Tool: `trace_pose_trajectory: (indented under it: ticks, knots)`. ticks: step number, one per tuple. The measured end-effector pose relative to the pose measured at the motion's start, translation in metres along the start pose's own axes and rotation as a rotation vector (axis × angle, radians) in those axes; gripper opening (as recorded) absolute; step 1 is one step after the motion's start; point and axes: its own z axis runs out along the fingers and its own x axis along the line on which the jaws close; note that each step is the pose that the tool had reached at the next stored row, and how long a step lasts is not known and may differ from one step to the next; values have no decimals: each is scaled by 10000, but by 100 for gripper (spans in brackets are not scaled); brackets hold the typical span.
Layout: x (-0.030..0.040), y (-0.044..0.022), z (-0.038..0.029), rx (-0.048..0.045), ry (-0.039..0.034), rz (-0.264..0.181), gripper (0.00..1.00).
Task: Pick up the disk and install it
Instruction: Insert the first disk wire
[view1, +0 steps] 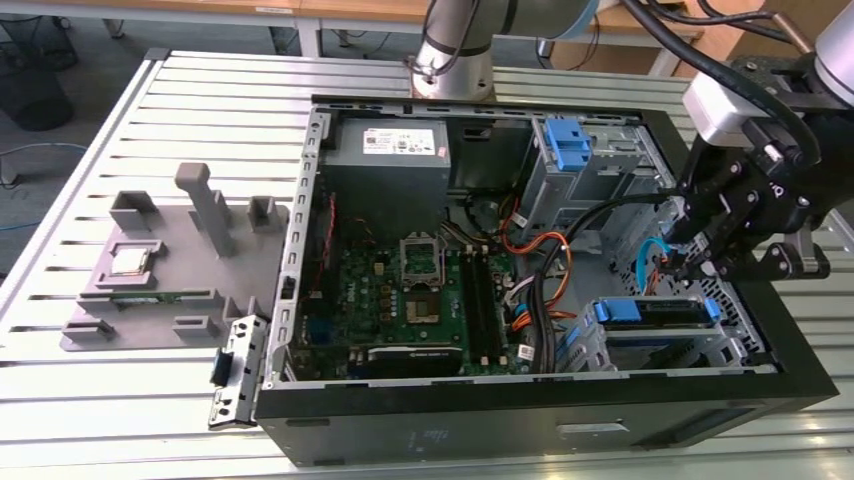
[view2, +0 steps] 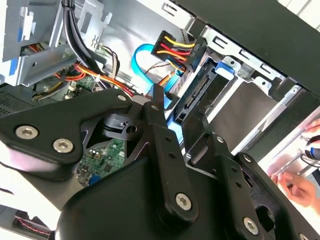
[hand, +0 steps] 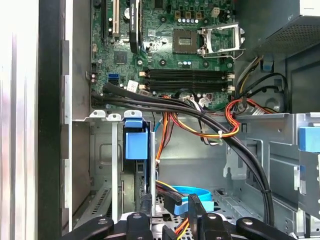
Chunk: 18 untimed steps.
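Lying open on the slatted table (view1: 200, 90), the computer case (view1: 534, 430) has the disk (view1: 650, 312) seated in its corner drive bay. The gripper (view1: 697, 262) hovers just above the disk, jaws spread and empty.

Disk (view1: 653, 313), black, blue bracket, seated in drive cage (view1: 727, 345)

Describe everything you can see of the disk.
The disk sits on edge in the metal bay at the exterior view's right of the open case, slotted in. A blue plastic bracket frames its dark body. The gripper hangs close above it. Whether cables are plugged in, I cannot tell.
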Motion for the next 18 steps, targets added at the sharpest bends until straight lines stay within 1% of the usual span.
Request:
trace_pose_trajectory:
  ticks: [4, 5, 10, 11, 13, 16, 17, 18]
  knots:
    - [-4, -6, 20, 3, 173, 3, 42]
    - [-4, -7, 22, 3, 194, 2, 42]
    - [-4, -7, 27, 3, 216, 3, 42]
    - [-3, -7, 34, 3, 245, 3, 42]
    - [-2, -7, 51, 5, 355, 5, 42]
    - [0, -8, 74, 8, 557, 7, 42]
    - [1, -8, 77, 8, 590, 7, 42]
    - [1, -8, 79, 8, 603, 8, 42]
